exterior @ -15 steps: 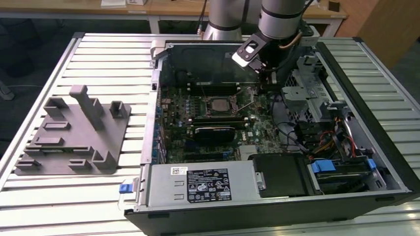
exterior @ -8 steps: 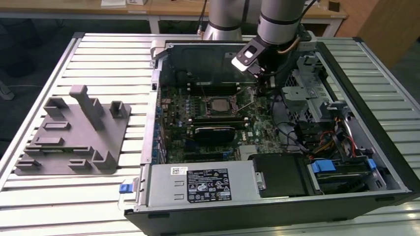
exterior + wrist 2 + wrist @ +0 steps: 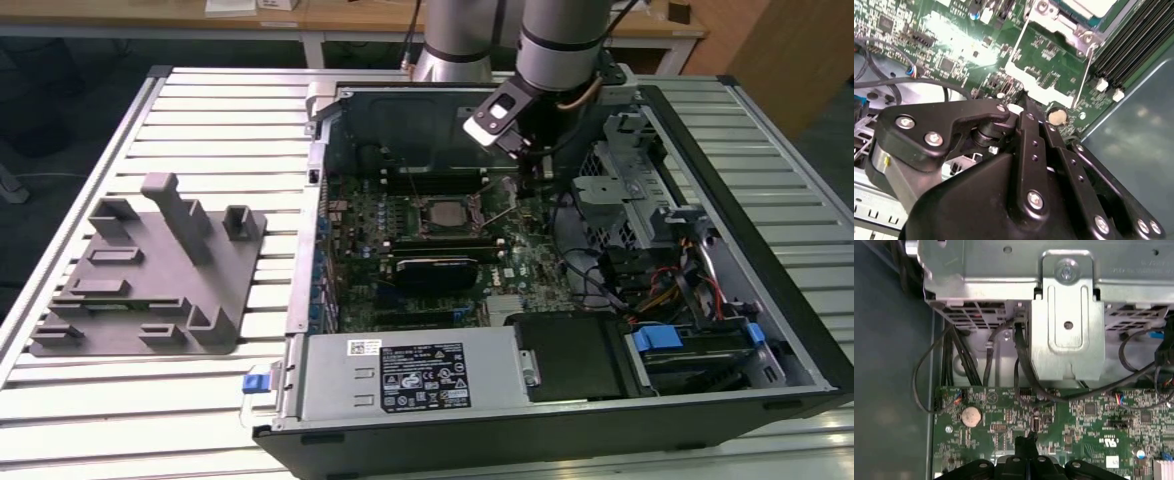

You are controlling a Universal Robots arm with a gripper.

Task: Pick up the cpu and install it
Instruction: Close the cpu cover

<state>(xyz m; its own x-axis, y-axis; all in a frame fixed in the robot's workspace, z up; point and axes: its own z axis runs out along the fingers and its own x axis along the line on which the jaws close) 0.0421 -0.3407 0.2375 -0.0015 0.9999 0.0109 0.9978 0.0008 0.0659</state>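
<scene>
The cpu (image 3: pixel 441 213) lies flat in the motherboard socket inside the open computer case; in the second wrist view its silvery top (image 3: pixel 1089 6) shows at the picture's edge. The socket's metal load frame (image 3: pixel 1046 75) is swung open onto the board, and its thin wire lever (image 3: pixel 1083 75) stands free beside it. My gripper (image 3: pixel 538 172) hangs over the board to the exterior view's right of the socket. Its black fingers are shut with nothing between them in both wrist views (image 3: pixel 1023 102) (image 3: pixel 1029 441).
A round coin battery (image 3: pixel 972 416) sits on the board close to the fingertips. Black cables (image 3: pixel 1024 365) run from the metal drive cage (image 3: pixel 1066 315) down to the board. A black heatsink (image 3: pixel 434 268) and memory slots (image 3: pixel 1134 45) flank the socket. A grey plastic fixture (image 3: pixel 147 270) rests outside the case.
</scene>
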